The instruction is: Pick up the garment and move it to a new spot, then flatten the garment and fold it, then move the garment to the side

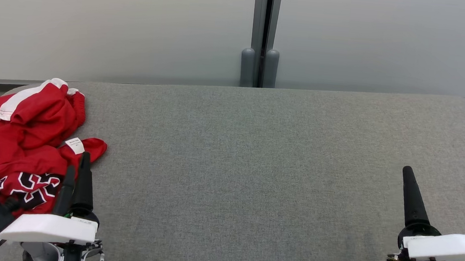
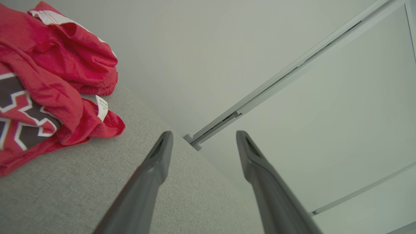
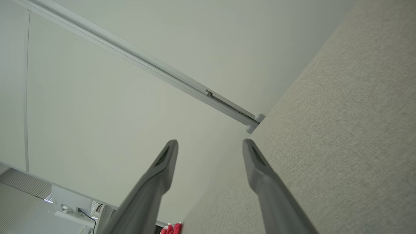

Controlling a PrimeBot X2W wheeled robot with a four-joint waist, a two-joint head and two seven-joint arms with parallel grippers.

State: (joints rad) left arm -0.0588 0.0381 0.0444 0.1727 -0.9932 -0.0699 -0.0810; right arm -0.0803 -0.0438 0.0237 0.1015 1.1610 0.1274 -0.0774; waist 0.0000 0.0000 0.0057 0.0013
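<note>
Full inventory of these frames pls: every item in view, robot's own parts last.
crumpled red garment with white trim and black-and-white lettering: 1, red, left end of the table
white label: 1, white, on the garment's right side
grey fabric-covered table: 1, grey, across the foreground
frosted wall panels: 2, pale grey, behind the table
vertical post: 1, dark grey, between the panels
left gripper: 1, dark fingers, open, by the garment's right edge, holding nothing
right gripper: 1, dark fingers, open, over bare table at the right
</note>
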